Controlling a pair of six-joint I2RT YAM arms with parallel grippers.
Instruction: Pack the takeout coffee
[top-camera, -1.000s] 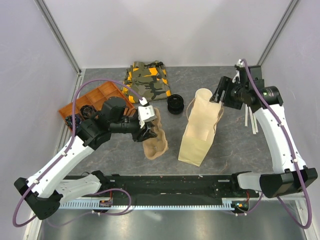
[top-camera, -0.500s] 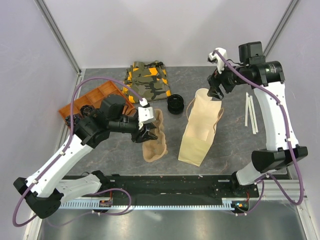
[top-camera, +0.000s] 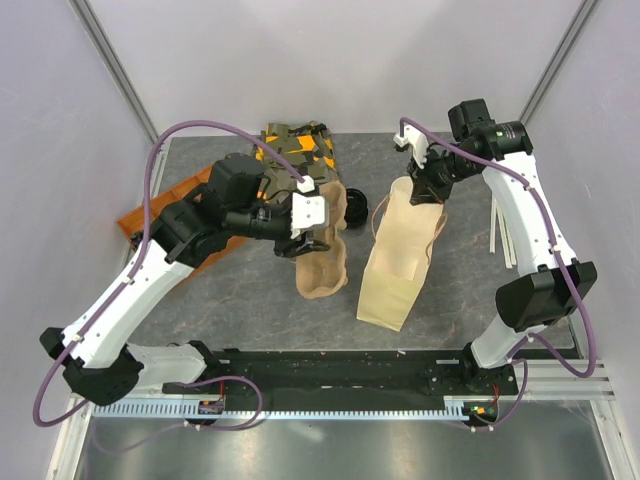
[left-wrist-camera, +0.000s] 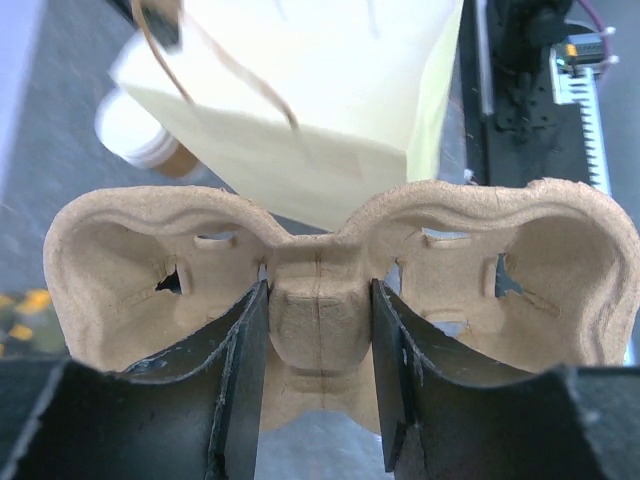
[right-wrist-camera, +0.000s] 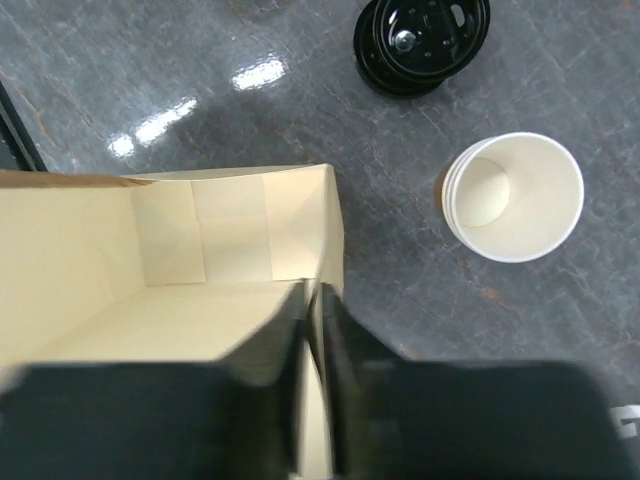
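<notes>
A takeout coffee with a lid shows in no view. My left gripper (top-camera: 312, 236) (left-wrist-camera: 318, 300) is shut on the middle post of a brown pulp cup carrier (top-camera: 325, 262) (left-wrist-camera: 120, 260), held above the table left of the cream paper bag (top-camera: 398, 262) (left-wrist-camera: 330, 90). The bag stands open. My right gripper (top-camera: 426, 188) (right-wrist-camera: 315, 296) is shut on the bag's far rim, one finger inside and one outside; the bag's inside (right-wrist-camera: 200, 250) holds nothing. A loose black lid (right-wrist-camera: 421, 38) (top-camera: 358, 208) sits left of the bag, and a stack of lidless paper cups (right-wrist-camera: 513, 196) (left-wrist-camera: 138, 138) sits behind the bag.
An orange tray (top-camera: 150, 212) lies at the left, mostly under my left arm. A camouflage cloth (top-camera: 296, 156) lies at the back. White straws (top-camera: 500, 235) lie at the right by the wall. A black rail (top-camera: 330, 370) runs along the near edge.
My right gripper came down onto the bag's rim and shut on it. My left arm carried the cup carrier up and back, toward the bag.
</notes>
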